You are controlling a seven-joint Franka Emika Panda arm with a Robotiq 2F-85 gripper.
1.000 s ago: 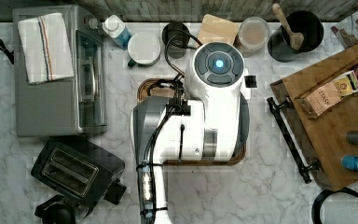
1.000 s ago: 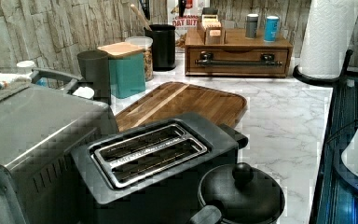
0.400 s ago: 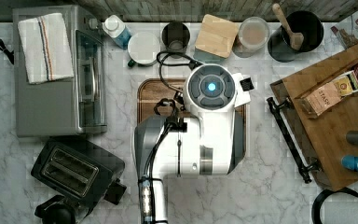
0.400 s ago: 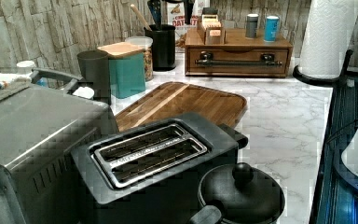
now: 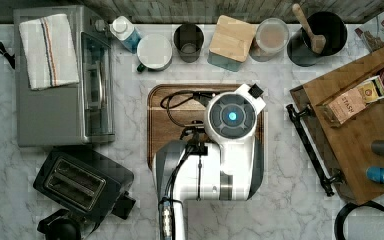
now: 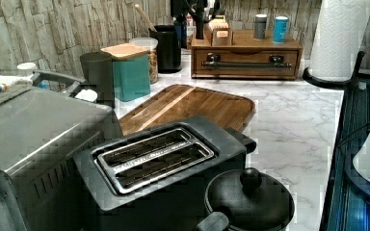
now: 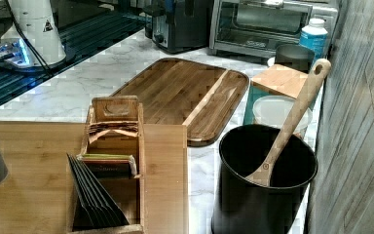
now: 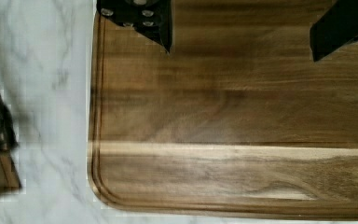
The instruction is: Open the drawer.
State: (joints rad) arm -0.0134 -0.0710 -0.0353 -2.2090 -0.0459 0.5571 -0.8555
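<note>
I'm hovering my pincer (image 8: pixel 240 39), spread and empty, over the cutting board (image 8: pixel 233 121). The drawer (image 6: pixel 245 62) is sitting shut at the worktop's (image 5: pixel 280 210) far end in the left view. It's looking stiff and rigid, so I'm judging the long black bar handle (image 6: pixel 244 63) the place to grip.

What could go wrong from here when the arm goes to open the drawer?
1. The gripper, jaws open, hangs over the cutting board, apart from the drawer; a low sideways move might scrape the board's raised rim.
2. The black bar handle is thin, so the jaws may miss or slip off it.
3. Two canisters and a tea box stand on top; a sharp pull might topple them.
</note>
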